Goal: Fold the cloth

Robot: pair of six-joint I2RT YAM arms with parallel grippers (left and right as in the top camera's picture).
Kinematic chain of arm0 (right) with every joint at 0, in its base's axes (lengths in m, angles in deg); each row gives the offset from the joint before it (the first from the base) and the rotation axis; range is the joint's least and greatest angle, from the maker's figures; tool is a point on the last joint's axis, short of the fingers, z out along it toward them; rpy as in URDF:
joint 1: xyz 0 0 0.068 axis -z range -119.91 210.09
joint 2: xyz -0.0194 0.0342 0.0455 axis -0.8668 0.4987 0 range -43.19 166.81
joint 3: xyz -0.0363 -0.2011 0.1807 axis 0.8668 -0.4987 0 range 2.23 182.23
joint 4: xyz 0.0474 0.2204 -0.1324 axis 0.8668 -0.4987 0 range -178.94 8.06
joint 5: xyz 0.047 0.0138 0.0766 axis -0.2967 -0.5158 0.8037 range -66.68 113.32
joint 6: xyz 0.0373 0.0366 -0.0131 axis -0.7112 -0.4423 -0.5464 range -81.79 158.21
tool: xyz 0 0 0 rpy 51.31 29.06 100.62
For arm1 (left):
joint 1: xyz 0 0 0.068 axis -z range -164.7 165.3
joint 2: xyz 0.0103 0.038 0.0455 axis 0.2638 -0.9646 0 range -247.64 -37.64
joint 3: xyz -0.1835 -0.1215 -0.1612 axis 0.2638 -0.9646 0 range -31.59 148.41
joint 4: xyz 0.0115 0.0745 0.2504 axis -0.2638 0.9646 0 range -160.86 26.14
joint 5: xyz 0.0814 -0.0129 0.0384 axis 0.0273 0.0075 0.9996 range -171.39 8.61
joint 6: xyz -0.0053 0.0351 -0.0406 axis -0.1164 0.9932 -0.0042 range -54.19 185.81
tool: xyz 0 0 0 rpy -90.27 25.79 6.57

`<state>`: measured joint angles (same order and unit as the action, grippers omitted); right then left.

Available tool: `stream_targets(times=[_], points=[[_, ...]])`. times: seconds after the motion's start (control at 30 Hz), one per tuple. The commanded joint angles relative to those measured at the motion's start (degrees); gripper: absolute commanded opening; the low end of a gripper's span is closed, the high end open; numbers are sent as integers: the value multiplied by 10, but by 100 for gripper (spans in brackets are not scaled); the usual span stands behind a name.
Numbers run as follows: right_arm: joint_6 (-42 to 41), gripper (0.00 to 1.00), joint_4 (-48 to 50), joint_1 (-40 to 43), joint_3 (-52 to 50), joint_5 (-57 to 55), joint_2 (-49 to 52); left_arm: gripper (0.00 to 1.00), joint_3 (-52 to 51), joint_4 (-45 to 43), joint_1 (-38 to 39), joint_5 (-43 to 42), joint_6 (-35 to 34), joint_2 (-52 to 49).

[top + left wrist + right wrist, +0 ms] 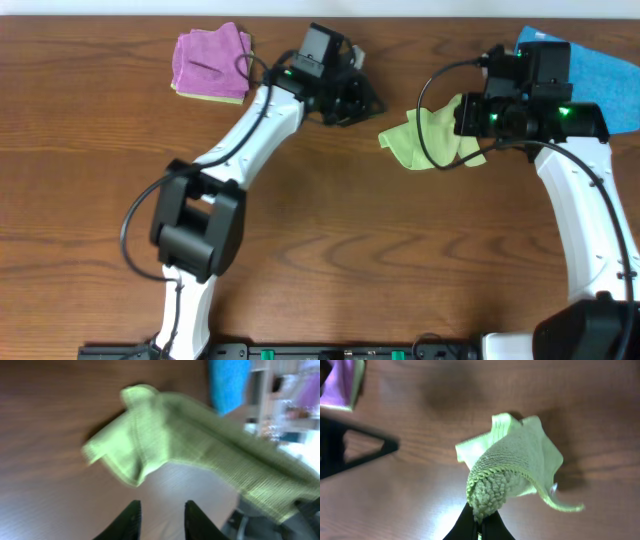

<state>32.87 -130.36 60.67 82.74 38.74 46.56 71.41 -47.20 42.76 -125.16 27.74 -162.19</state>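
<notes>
A lime green cloth (425, 138) lies bunched on the wooden table right of centre. My right gripper (479, 519) is shut on one edge of the cloth (512, 462) and holds that edge raised off the table, the rest hanging down to the wood. In the overhead view the right gripper (480, 115) sits at the cloth's right side. My left gripper (362, 102) is open and empty, just left of the cloth and apart from it. The left wrist view shows its two fingers (161, 512) spread over bare wood, with the cloth (175, 435) ahead.
A folded pink cloth on a yellow one (211, 63) lies at the back left. A blue cloth (600, 75) lies at the back right, behind my right arm; it also shows in the left wrist view (227, 382).
</notes>
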Motion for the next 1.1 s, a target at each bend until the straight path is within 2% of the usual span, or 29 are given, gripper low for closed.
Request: stream_targets(times=[0.0, 0.1, 0.13, 0.2, 0.57, 0.97, 1.07], points=[[22, 2, -11, 11, 0, -6, -6, 37, 9, -50, 14, -70, -57, -39], [27, 1, -15, 22, 0, -6, -6, 48, 9, -106, 26, -73, -79, -73], [27, 1, -15, 25, 0, -6, -6, 48, 9, -114, 29, -73, -85, -80], [27, 1, -13, 28, 0, -1, -6, 57, 9, -134, 36, -71, -99, -103], [27, 1, -15, 28, 0, 18, -6, 59, 9, -196, 65, -56, -140, -167], [33, 1, -46, 28, 0, 38, -6, 56, 9, -225, 83, 94, -164, -168], [40, 1, -54, 28, 0, 75, -6, 55, 9, -227, 90, 123, -169, -168]])
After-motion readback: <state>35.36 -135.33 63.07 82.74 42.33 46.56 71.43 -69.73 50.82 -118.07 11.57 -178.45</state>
